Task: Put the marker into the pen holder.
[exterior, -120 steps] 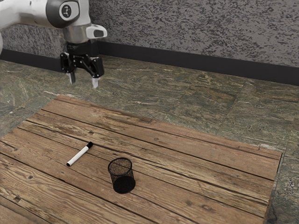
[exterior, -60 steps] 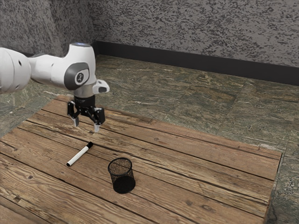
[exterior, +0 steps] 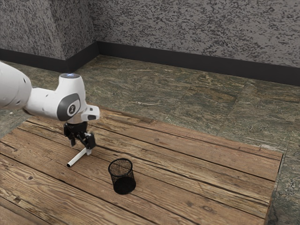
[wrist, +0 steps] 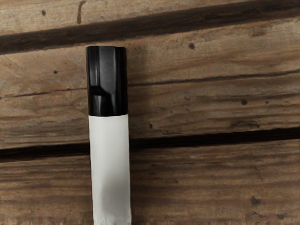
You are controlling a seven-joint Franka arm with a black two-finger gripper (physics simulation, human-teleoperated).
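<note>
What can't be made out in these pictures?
- Marker's black cap: exterior view, hidden by the fingers.
- Marker's uncapped end: wrist view, cut off by the lower edge.
- Base of the arm: exterior view, cut off by the left edge.
- Near side of the table: exterior view, cut off by the lower edge.

The planked wooden worktop point(exterior: 197, 180) bears the marker point(exterior: 76, 159), its black cap point(wrist: 107, 79) close by the fingers point(exterior: 89, 151) and its white body point(wrist: 110, 154) reaching out from them, and, farther off toward the exterior view's right, the upright holder point(exterior: 123, 184).
</note>
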